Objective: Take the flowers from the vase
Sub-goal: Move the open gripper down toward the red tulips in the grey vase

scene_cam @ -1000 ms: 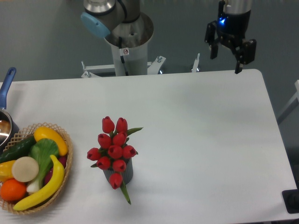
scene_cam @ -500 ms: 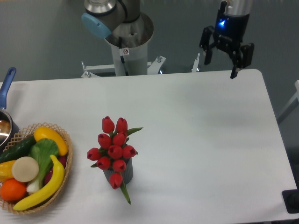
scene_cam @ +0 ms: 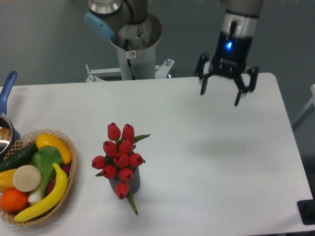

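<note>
One arm, one set of jaws (scene_cam: 220, 98), spread wide with nothing between them, hanging above the far right part of the desk (scene_cam: 206, 162), fingers pointing down. A blue light shows on the wrist above them.

Flowers (scene_cam: 119, 156): a bunch of red tulip buds with green stems and leaves, standing in the vase (scene_cam: 129, 183) near the front middle of the desk. The bunch rises above the vase and covers most of it from this view; one bud and a green leaf hang down over the vase's front. One leaf sticks out to the right near the top of the bunch.

Vase: small, dark grey, ribbed sides, upright on the desk.

Position relative to the jaws: the flowers lie well apart from them, toward the front and to the left in the camera picture. No contact between jaws and bunch.

Basket (scene_cam: 65, 196): woven wicker, at the front left edge of the desk, holding a banana (scene_cam: 49, 195), an orange fruit (scene_cam: 12, 199), a yellow pepper (scene_cam: 53, 145), a cucumber (scene_cam: 18, 156) and leafy greens (scene_cam: 45, 160).

Pot with a blue handle (scene_cam: 7, 84): at the left edge, partly cut off.

Arm base (scene_cam: 134, 46): behind the desk's far edge.
</note>
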You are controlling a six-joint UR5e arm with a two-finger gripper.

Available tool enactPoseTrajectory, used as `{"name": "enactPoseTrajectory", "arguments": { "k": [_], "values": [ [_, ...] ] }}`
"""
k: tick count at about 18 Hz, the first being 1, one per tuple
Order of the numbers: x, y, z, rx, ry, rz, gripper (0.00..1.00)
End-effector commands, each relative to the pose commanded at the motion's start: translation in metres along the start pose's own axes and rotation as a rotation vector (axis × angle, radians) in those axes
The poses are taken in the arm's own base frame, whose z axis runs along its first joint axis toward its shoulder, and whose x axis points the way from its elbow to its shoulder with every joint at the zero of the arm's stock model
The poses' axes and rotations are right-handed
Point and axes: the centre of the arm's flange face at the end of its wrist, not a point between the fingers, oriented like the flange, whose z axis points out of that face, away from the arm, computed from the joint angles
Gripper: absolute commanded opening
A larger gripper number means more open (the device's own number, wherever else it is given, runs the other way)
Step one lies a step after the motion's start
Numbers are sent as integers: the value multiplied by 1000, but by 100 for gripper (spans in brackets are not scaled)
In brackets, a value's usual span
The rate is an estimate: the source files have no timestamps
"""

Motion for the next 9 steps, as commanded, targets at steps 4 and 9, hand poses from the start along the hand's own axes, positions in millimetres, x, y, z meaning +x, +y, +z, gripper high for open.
{"name": "enactPoseTrajectory", "arguments": {
  "k": [4,9],
  "values": [
    [21,-19,34,11,67,50,100],
    [41,-22,54,213,214,7,100]
  ]
}}
